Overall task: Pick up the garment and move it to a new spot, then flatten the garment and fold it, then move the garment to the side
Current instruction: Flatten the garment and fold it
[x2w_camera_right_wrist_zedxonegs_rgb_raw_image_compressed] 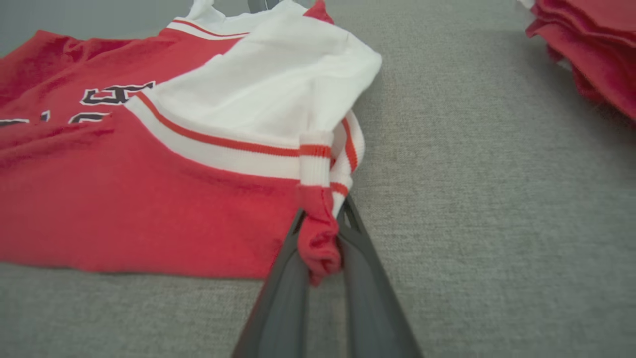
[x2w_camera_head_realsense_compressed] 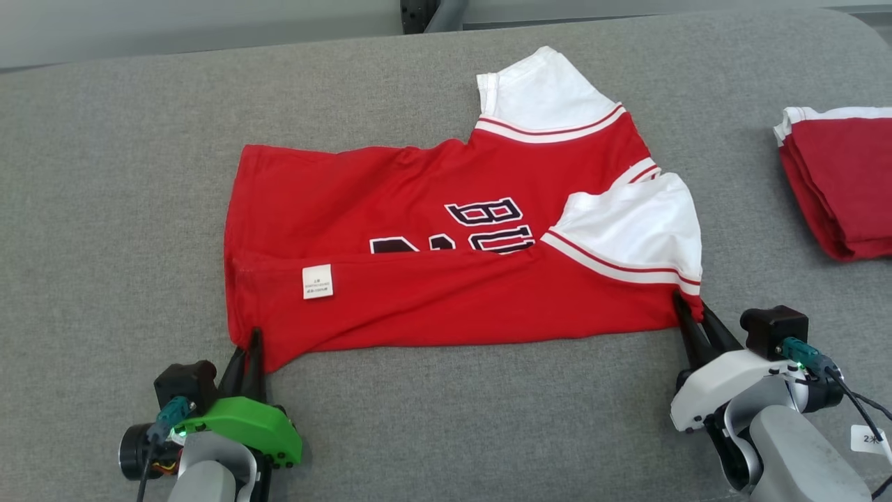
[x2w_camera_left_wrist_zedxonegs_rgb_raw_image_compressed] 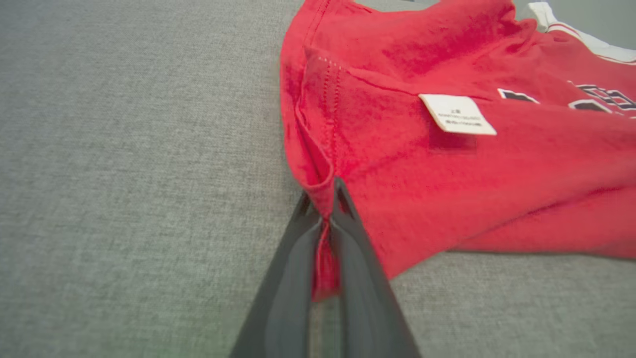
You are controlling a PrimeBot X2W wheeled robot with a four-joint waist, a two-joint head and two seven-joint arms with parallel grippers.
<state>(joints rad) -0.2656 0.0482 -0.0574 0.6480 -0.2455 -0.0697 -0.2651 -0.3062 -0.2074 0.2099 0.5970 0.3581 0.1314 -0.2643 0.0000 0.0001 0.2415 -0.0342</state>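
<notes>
A red jersey (x2w_camera_head_realsense_compressed: 432,209) with white sleeves and black lettering lies on the grey surface, its near long edge folded up over the body so a white care label (x2w_camera_head_realsense_compressed: 317,282) faces up. My left gripper (x2w_camera_head_realsense_compressed: 249,339) is shut on the jersey's near left corner (x2w_camera_left_wrist_zedxonegs_rgb_raw_image_compressed: 323,199), red cloth bunched between its fingers. My right gripper (x2w_camera_head_realsense_compressed: 690,307) is shut on the near right corner by the striped sleeve cuff (x2w_camera_right_wrist_zedxonegs_rgb_raw_image_compressed: 318,164), with a red wad of cloth (x2w_camera_right_wrist_zedxonegs_rgb_raw_image_compressed: 320,241) pinched between its fingers.
A stack of folded red and white garments (x2w_camera_head_realsense_compressed: 840,181) lies at the right edge of the grey surface (x2w_camera_head_realsense_compressed: 104,209), also at the upper right of the right wrist view (x2w_camera_right_wrist_zedxonegs_rgb_raw_image_compressed: 591,54). The surface's far edge (x2w_camera_head_realsense_compressed: 209,52) runs along the top.
</notes>
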